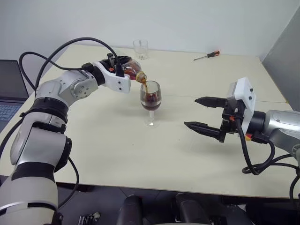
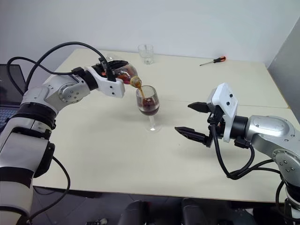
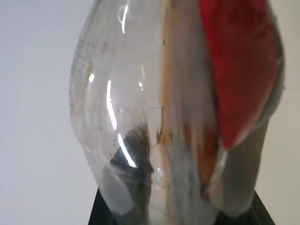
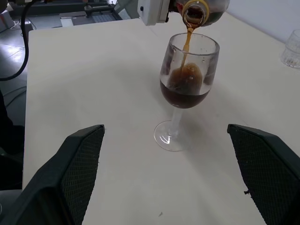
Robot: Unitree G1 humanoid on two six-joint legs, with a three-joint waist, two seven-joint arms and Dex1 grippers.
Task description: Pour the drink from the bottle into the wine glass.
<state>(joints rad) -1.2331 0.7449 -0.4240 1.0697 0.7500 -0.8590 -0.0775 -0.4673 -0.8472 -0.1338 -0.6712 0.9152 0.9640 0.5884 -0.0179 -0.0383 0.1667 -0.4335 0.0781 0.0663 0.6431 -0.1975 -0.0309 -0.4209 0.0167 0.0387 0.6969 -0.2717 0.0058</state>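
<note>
- While the bottle (image 1: 132, 68) is tipped neck-down above the wine glass (image 1: 151, 102), a thin stream of the drink (image 4: 187, 41) is seen falling from its mouth into the bowl, left of centre in the left eye view.
- The bottle is clamped by the left gripper (image 1: 118, 68), whose jaws are closed on its bulbous body; in the left wrist view the clear wall and the red label strip (image 3: 239, 65) are seen pressed right up between the fingers.
- The bottle's open mouth is held just above the rim of the glass, slightly to the upper left of it in the left eye view; whether they touch cannot be told.
- The wine glass is stood upright on the cream table (image 1: 117, 150), its bowl roughly one third filled with dark brown-red liquid, foam being visible where the stream lands.
- The right gripper (image 1: 205, 114) is held above the table at the right of the frame, its jaws spread wide and holding nothing.
- In the right wrist view the glass is framed between the two black fingers (image 4: 79, 159) but lies well beyond their tips, apart from both.
- A short clear tumbler (image 1: 140, 48) is stood at the far edge of the table, top centre, and a screwdriver (image 1: 207, 56) with a red-orange handle is laid at the upper right.
</note>
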